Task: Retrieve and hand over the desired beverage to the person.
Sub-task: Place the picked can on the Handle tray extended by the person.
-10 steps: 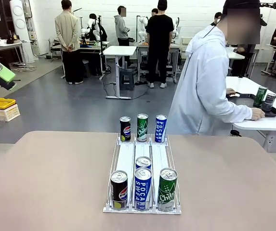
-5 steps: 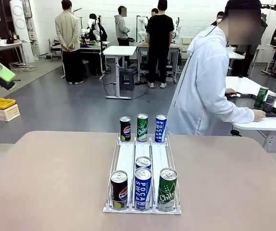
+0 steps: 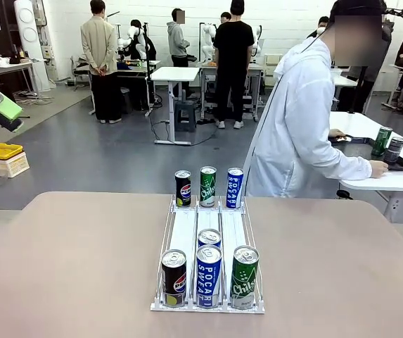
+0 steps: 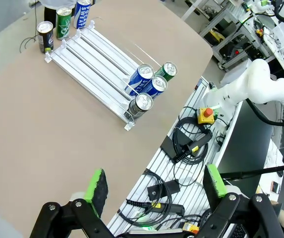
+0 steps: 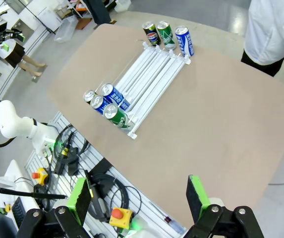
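Both the left gripper [image 4: 154,191] and right gripper [image 5: 139,196] hang open, holding nothing. The can rack [image 5: 149,74] lies far ahead of each set of jaws.

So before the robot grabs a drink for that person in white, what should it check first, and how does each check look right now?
1. Left pincer open and empty: ok.
2. Right pincer open and empty: ok.
3. Cans upright in the rack: ok.
4. Path over the table free: ok.
5. Person facing the robot, ready to receive: not ok, turned to the side table's black tray.
6. Which drink is wanted: cannot tell.
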You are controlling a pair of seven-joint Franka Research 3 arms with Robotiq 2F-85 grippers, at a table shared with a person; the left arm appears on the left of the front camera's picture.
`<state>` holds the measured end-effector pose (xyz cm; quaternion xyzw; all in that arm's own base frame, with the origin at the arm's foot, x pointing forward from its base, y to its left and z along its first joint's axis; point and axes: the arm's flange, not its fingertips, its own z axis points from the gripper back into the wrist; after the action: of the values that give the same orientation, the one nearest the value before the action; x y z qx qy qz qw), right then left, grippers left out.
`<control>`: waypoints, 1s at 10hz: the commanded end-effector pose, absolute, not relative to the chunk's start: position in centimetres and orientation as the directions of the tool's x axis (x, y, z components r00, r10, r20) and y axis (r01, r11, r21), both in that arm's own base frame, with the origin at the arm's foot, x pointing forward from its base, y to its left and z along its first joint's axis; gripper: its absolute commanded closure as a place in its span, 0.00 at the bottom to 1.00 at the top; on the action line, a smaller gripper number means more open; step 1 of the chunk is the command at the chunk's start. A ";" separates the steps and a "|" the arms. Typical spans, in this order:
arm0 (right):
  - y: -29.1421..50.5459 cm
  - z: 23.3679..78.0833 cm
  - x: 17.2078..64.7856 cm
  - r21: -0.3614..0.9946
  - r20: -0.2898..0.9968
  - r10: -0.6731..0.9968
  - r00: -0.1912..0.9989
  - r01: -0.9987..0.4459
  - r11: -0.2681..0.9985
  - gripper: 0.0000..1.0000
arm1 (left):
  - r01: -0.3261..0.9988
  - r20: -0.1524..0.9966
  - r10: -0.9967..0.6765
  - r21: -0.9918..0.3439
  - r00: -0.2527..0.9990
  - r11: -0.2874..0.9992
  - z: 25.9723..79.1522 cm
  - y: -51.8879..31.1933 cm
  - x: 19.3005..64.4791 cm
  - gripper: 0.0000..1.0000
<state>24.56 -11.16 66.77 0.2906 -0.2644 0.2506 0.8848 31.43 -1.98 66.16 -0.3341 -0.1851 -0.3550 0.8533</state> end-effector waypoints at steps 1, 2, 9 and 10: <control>-11.0 66.9 24.8 0.391 0.626 0.291 0.723 -0.614 0.686 0.00 | 0.730 0.555 -0.482 -0.437 0.678 0.525 66.1 -1.9 31.3 0.00; -11.0 66.9 24.8 0.391 0.626 0.291 0.723 -0.614 0.686 0.00 | 0.730 0.555 -0.482 -0.437 0.678 0.525 66.1 -1.9 31.3 0.00; -11.0 66.9 24.8 0.391 0.626 0.291 0.723 -0.614 0.686 0.00 | 0.730 0.555 -0.482 -0.437 0.678 0.525 66.1 -1.9 31.3 0.00; -11.0 66.9 24.8 0.391 0.626 0.291 0.723 -0.614 0.686 0.00 | 0.730 0.555 -0.482 -0.437 0.678 0.525 66.1 -1.9 31.3 0.00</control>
<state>24.56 -11.16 66.77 0.2905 -0.2645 0.2508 0.8847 31.43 -1.98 66.15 -0.3341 -0.1851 -0.3550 0.8533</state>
